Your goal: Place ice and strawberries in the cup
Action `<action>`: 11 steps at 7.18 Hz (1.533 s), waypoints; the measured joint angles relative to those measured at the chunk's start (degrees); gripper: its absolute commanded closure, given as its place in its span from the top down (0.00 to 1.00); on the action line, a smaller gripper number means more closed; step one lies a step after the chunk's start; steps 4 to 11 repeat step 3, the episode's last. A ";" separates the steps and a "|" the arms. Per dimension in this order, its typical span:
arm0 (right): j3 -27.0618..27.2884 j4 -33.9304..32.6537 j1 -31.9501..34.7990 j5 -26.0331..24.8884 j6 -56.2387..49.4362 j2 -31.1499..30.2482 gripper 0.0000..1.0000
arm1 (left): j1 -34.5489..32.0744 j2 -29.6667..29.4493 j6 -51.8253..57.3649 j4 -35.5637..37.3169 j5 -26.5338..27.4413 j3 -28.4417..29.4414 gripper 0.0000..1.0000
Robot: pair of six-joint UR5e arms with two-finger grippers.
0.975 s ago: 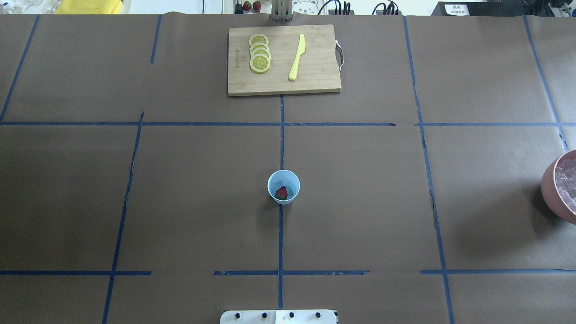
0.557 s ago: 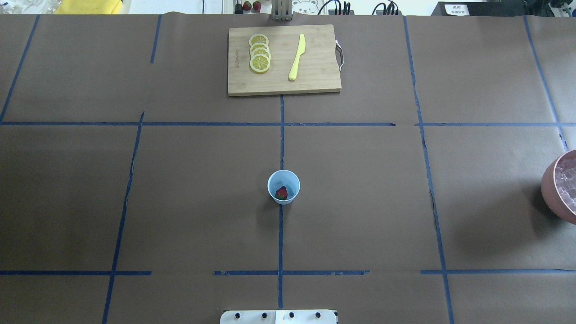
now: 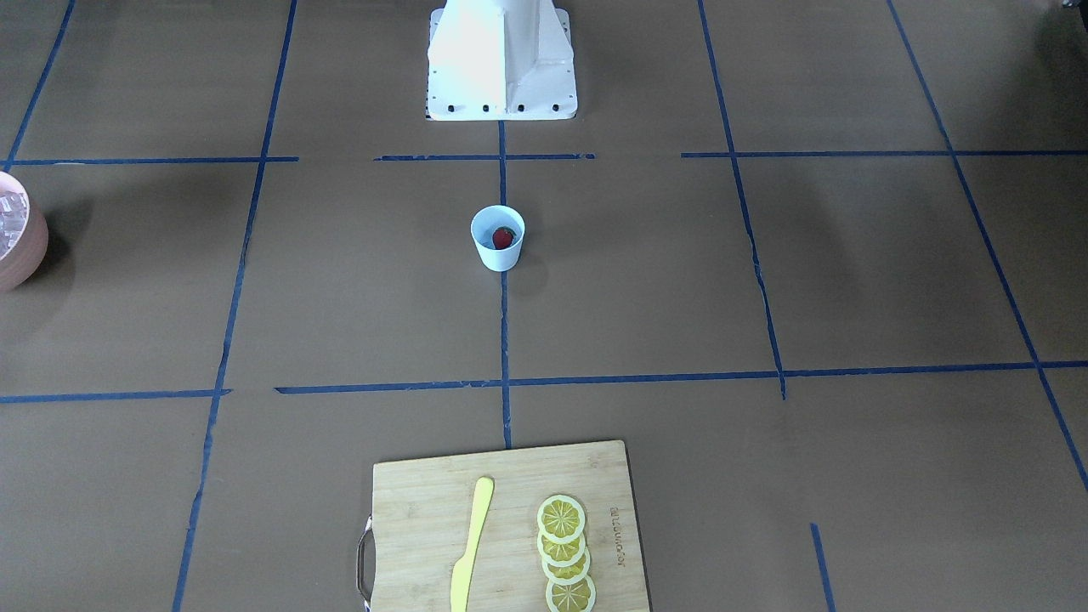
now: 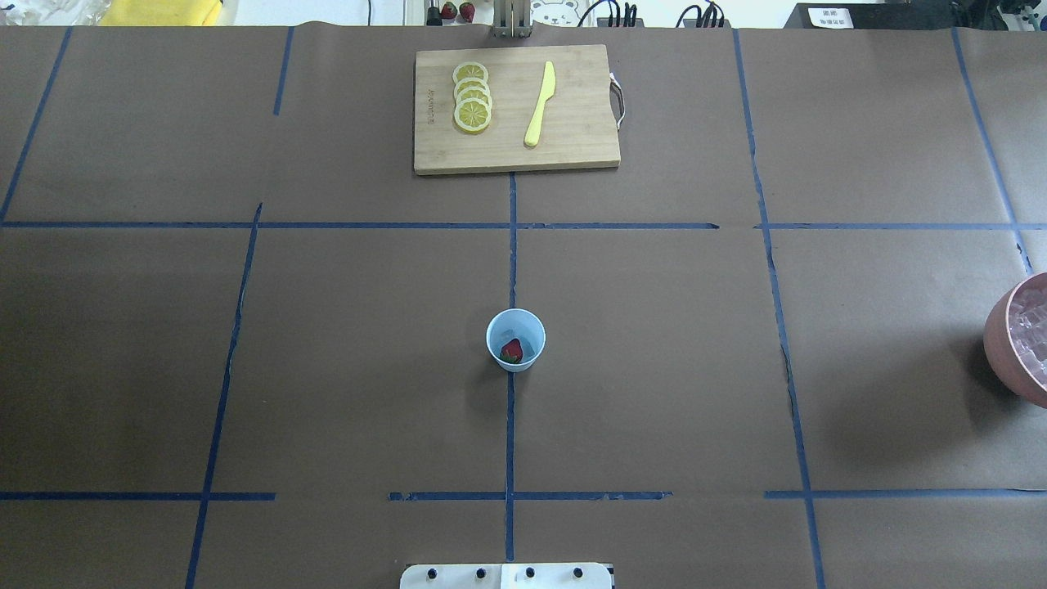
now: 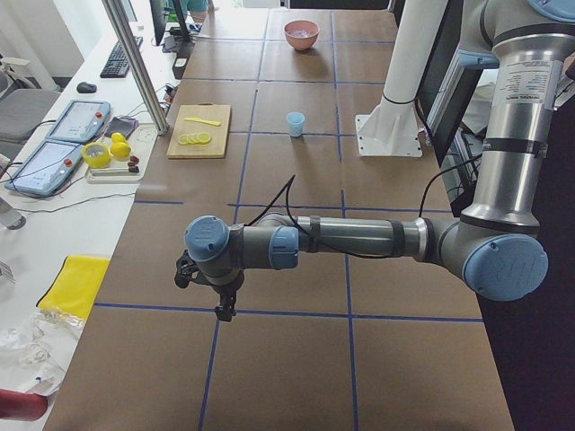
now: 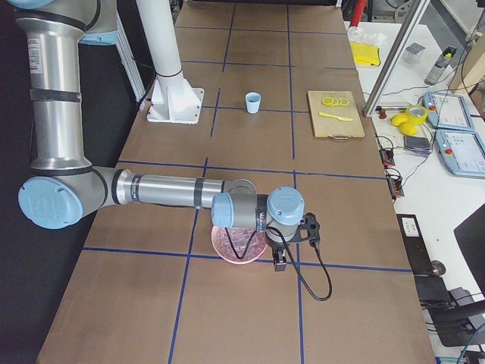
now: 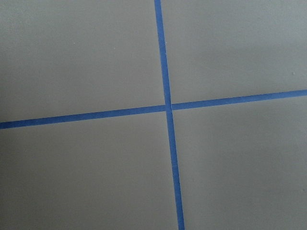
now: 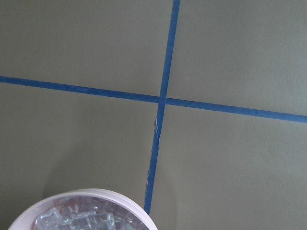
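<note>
Strawberry step looked done. The strawberry (image 4: pixel 512 350) lay inside the cup (image 4: pixel 515 340), which stood upright at mid-worktop (image 4: pixel 654 368), well apart from both your grippers. I couldn't tell whether any ice was in there with it.

By my reading, the ice step was in hand. The ice (image 8: pixel 81 220) sat heaped in the pink bowl (image 4: pixel 1002 343). Your right gripper (image 6: pixel 279 262) hung just beside that bowl's rim; its wrist view caught only the rim and a few cubes at the frame's bottom edge. The gripper showed only from the side camera, so I cannot tell how far open it was or whether it held anything.

Your left gripper (image 5: pixel 222 310) hung above a tape crossing (image 7: pixel 168 106), far from both cup and bowl. Its opening couldn't be told either.

Next move, as I judged it: you'd need to shift the right gripper over the bowl, lower onto one cube, pinch it and carry it to the cup. The cubes were small, packed and likely slick, so expect slips.
</note>
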 measured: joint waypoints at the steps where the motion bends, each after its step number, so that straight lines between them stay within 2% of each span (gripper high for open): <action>1: -0.01 0.03 0.00 -0.06 -0.01 -0.14 1.00 | 0.00 -0.02 -0.05 0.00 0.07 -0.12 1.00; 11: 0.04 0.23 -0.01 -0.14 -0.04 -0.38 1.00 | 0.02 -0.11 -0.11 0.00 0.17 -0.17 1.00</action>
